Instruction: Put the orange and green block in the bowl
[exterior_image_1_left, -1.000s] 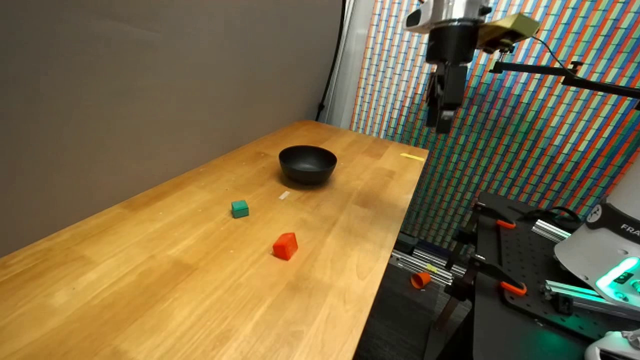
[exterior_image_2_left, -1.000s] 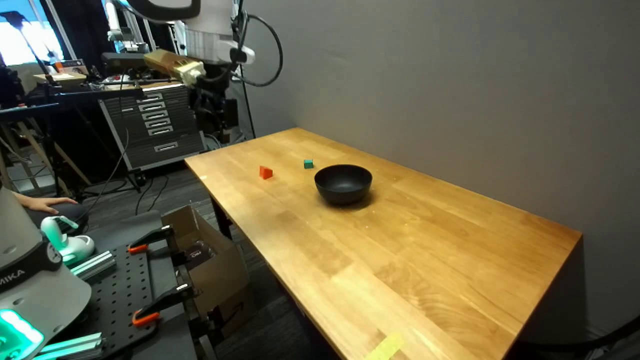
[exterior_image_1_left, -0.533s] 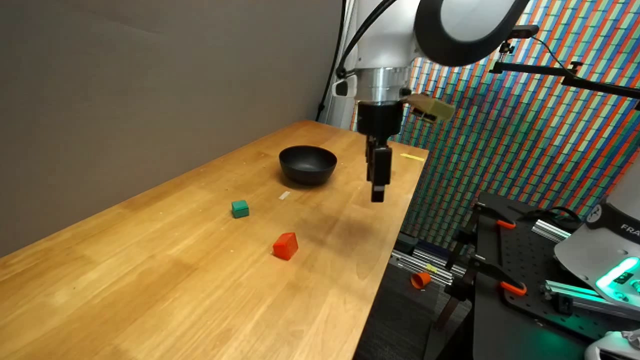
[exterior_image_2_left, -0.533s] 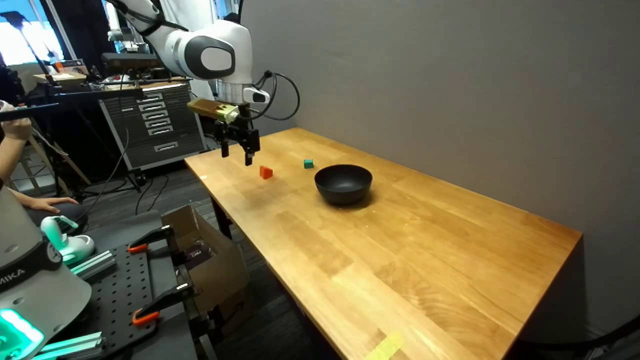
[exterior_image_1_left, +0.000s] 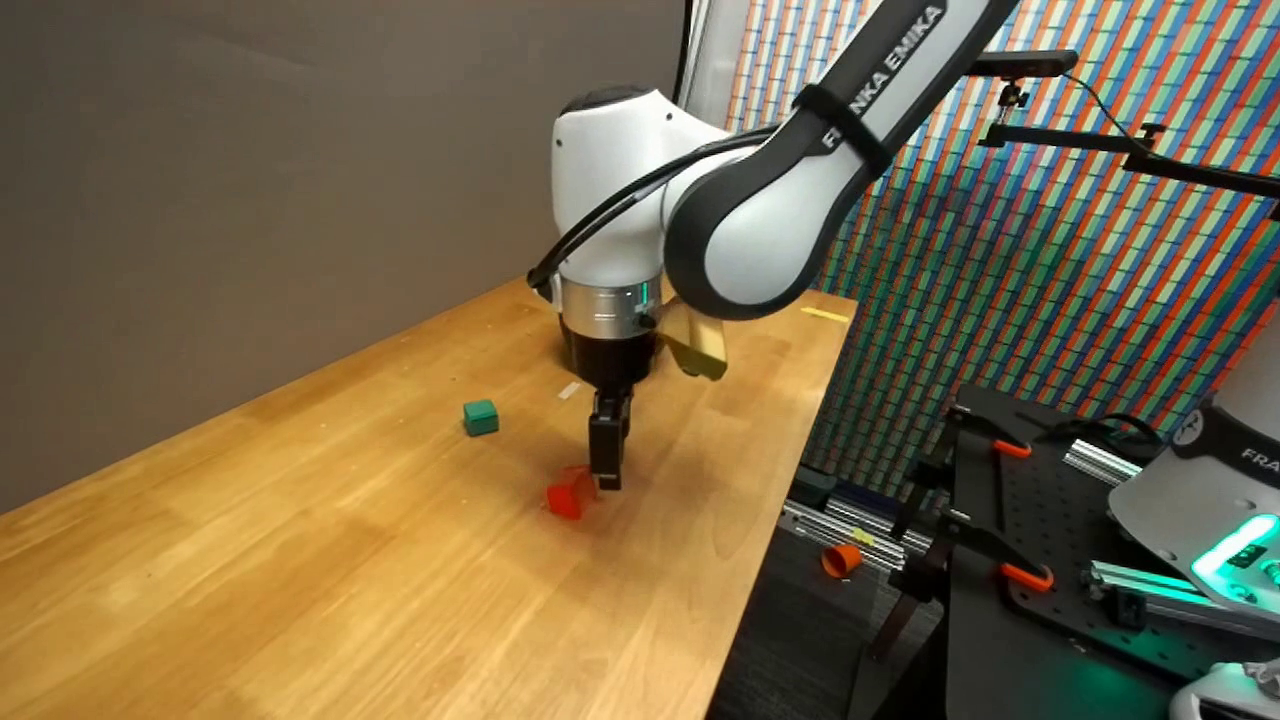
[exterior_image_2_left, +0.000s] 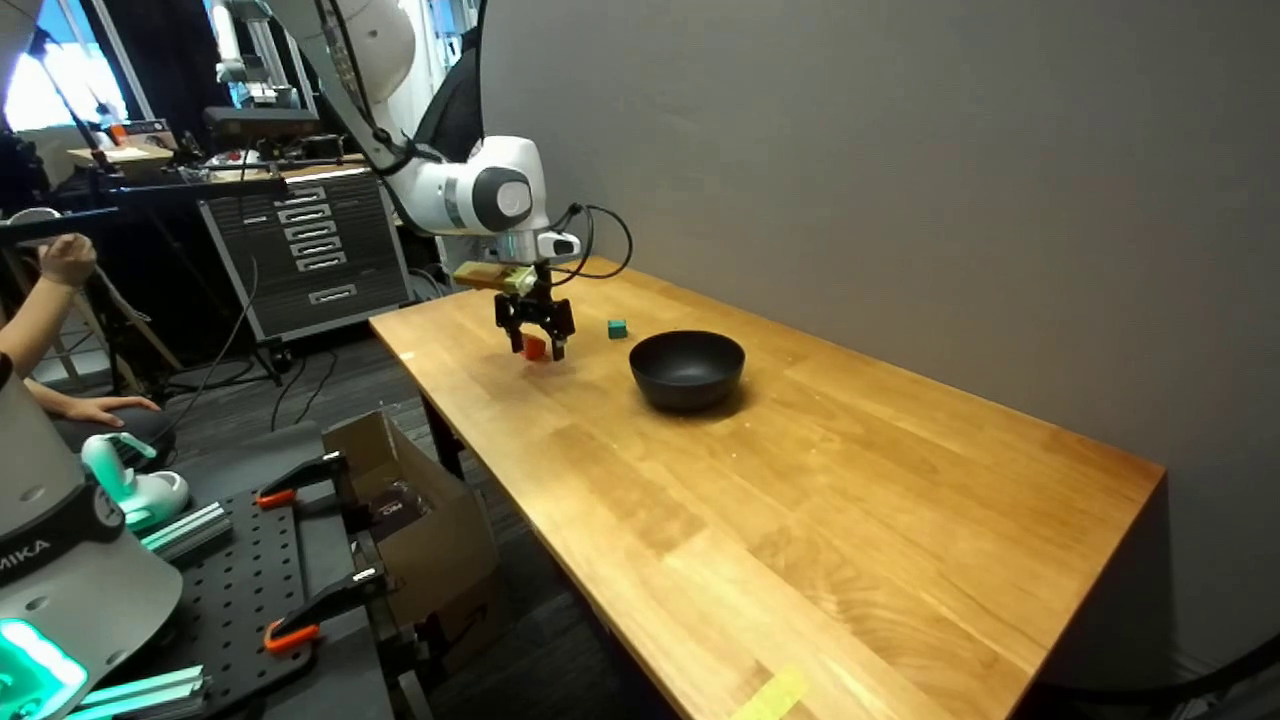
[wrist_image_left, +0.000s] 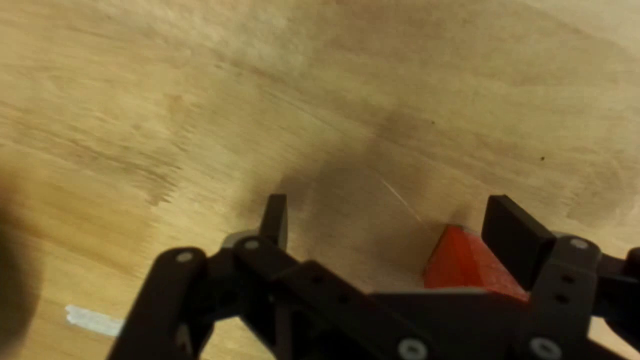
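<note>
The orange block, red-orange and wedge-like, lies on the table in both exterior views (exterior_image_1_left: 568, 497) (exterior_image_2_left: 534, 347) and in the wrist view (wrist_image_left: 457, 260), partly covered by my gripper there. My gripper (exterior_image_1_left: 605, 486) is open and low over the table, around or just above this block. In the wrist view (wrist_image_left: 387, 210) the block is between the fingers, close to the right one; contact cannot be told. The green block (exterior_image_1_left: 480, 418) lies apart, also in an exterior view (exterior_image_2_left: 617, 328). The black bowl (exterior_image_2_left: 687, 385) stands upright; my arm mostly hides it in an exterior view.
The wooden table (exterior_image_2_left: 850, 520) runs along a grey wall (exterior_image_2_left: 900, 200). A whitish tape strip (exterior_image_1_left: 568, 390) lies near the bowl, and it shows in the wrist view (wrist_image_left: 94, 320). Yellow tape (exterior_image_2_left: 772, 693) marks the table's end. A person's hand (exterior_image_2_left: 68, 258) is at the far left.
My open gripper has come down from high up, off the table's side, to the orange block. The blocks and the bowl have not moved.
</note>
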